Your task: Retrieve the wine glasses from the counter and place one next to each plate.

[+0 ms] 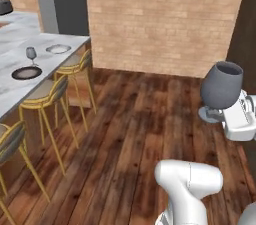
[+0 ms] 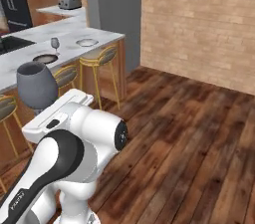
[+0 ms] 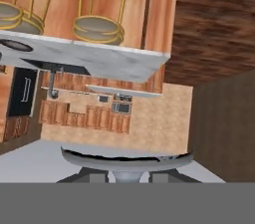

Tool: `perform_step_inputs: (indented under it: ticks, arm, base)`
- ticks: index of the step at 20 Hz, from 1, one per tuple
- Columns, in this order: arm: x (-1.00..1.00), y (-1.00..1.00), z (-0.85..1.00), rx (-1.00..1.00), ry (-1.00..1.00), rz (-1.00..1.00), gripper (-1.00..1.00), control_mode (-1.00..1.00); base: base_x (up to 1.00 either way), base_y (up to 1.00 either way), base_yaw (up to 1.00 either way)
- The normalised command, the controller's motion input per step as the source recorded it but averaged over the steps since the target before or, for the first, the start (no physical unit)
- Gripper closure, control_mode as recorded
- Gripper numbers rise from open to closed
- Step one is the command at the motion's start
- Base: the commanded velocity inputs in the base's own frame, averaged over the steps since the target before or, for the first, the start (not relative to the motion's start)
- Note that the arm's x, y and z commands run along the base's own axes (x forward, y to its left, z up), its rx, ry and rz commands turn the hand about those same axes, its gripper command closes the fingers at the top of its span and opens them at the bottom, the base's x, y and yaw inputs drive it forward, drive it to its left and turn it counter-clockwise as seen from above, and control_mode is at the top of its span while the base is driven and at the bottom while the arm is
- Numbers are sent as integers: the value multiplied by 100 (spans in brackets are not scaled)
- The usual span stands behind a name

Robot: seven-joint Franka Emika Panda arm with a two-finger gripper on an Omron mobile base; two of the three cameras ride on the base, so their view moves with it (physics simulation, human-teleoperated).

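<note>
Marble island surface (image 1: 15, 54) already has one wine glass (image 1: 31, 53) beside the dark plate (image 1: 26, 73); fingers (image 1: 214, 113) clamped on the second glass (image 1: 221, 86), next bound beside the grey-white plate (image 1: 58, 48).

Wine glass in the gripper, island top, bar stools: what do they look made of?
Held wine glass: smoky grey, looks like tinted glass, though it reads nearly opaque here. Island top: white stone with grey veining, likely polished marble. Bar stools: thin brass-coloured metal legs, apparently padded grey seats.
</note>
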Motion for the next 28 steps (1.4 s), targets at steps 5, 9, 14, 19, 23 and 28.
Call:
perform_step_inputs:
  ticks: [5, 9, 14, 19, 23, 28]
  arm:
    - [0, 0, 0, 0, 0, 0, 100, 100]
    - [0, 0, 0, 0, 0, 0, 100, 100]
    - [0, 0, 0, 0, 0, 0, 100, 100]
    - [0, 0, 0, 0, 0, 0, 100, 100]
    - [0, 0, 0, 0, 0, 0, 100, 100]
    - [0, 0, 0, 0, 0, 0, 100, 100]
  base:
    - [100, -99, 45]
    - [90, -72, 64]
    - [56, -48, 79]
    - [31, -53, 80]
    - [16, -85, 65]
    - [1, -100, 44]
